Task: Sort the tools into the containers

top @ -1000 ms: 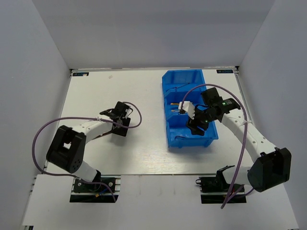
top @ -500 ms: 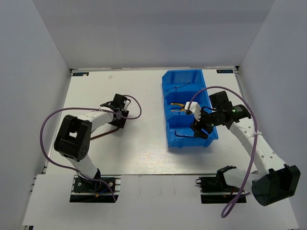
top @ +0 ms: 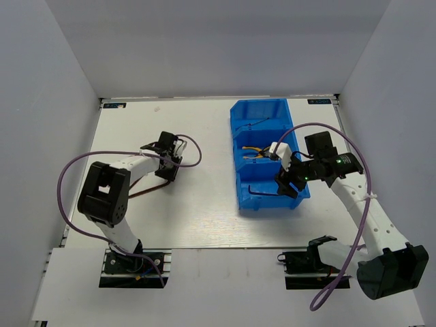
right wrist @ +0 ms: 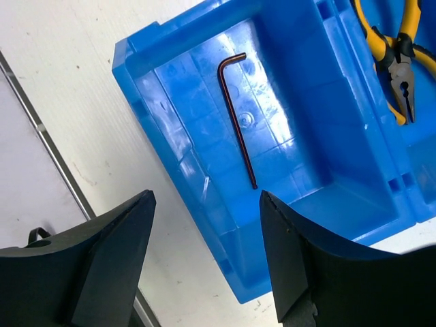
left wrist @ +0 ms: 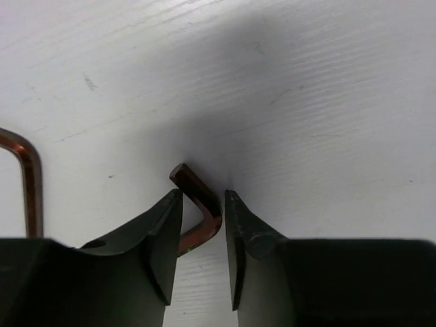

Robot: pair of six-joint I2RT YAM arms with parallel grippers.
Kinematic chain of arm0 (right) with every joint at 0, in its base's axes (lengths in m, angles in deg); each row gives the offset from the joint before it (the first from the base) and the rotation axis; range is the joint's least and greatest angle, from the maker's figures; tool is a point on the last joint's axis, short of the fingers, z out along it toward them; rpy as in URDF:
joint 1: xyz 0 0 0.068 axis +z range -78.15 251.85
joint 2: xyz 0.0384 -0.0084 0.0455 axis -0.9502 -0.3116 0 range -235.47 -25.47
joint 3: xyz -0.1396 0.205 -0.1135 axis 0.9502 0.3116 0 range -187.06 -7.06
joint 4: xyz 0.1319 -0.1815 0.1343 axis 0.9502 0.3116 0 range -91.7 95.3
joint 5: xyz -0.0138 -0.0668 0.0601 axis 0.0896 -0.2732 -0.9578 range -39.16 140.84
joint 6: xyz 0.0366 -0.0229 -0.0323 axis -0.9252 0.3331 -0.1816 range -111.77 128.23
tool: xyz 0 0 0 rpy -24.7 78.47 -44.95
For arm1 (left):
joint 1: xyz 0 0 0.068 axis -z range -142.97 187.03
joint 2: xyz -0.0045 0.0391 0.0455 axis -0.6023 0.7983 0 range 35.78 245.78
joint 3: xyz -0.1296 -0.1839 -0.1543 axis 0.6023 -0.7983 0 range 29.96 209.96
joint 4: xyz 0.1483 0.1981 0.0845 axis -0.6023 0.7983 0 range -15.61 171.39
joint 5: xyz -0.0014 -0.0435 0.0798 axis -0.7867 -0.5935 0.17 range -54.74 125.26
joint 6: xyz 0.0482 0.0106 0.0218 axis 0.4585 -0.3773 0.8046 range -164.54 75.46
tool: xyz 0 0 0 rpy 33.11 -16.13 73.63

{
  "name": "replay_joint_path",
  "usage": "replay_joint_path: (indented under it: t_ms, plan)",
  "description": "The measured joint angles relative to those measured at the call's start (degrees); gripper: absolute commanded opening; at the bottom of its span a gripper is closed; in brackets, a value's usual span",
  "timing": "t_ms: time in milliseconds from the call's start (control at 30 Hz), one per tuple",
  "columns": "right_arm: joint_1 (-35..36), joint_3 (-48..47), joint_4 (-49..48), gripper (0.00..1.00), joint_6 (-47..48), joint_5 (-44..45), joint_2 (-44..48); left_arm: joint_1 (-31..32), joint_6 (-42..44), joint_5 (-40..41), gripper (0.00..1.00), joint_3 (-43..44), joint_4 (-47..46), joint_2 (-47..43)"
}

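Seen only from wrist, left fingers (left wrist: 165, 235) straddling copper hex key (left wrist: 198, 198), grip unclear, right fingers (right wrist: 112, 255) spread above blue bin (right wrist: 300, 129)

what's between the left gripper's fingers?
The bend of a brown hex key, flat on the table, sits between the fingertips of the left gripper; the jaws straddle it, not yet clamped. Seen in the left wrist view.

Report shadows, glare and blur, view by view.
Top external: even light, no glare. Left wrist: dark shadow on the table around the sharp hex key; fingers slightly soft. Right wrist: glare patches on the blue bin floor; black fingers sharp.
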Motion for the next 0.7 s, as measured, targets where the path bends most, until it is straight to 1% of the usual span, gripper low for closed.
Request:
replay_joint_path:
  t_ms: [33,100,133,167,267,433,533,667,700]
  plan:
    - [-0.2,0.0,-0.2,0.69,-0.2,-0.3,0.0,0.0,-0.2,-0.9,0.46,0.1,0.2,0.1]
    - [-0.4,0.0,-0.6,0.69,-0.4,-0.7,0.0,0.0,-1.0,-2.7,0.46,0.7,1.1,0.3]
    - [-0.5,0.0,-0.8,0.69,-0.6,-0.9,0.0,0.0,-1.5,-3.7,0.38,1.0,1.5,0.7]
    - [-0.6,0.0,-0.9,0.69,-0.8,-1.0,0.0,0.0,-2.3,-4.7,0.33,1.6,2.1,1.2]
    - [-0.9,0.0,-1.0,0.69,-1.5,-1.5,0.0,0.0,-4.1,-8.4,0.25,4.6,4.2,3.5]
    - [-1.2,0.0,-1.0,0.69,-1.9,-2.0,0.0,0.0,-8.1,-14.0,0.22,9.4,5.3,7.4]
    - [-1.5,0.0,-1.0,0.69,-2.0,-2.1,0.0,0.0,-10.2,-16.7,0.17,12.0,6.0,9.6]
    - [-1.9,0.7,-1.0,0.69,-2.3,-2.1,1.0,0.0,-12.2,-19.5,0.13,14.4,6.1,11.6]
    - [-2.0,0.8,-0.9,0.69,-2.4,-2.1,1.2,0.0,-12.6,-19.9,0.11,14.5,6.1,11.7]
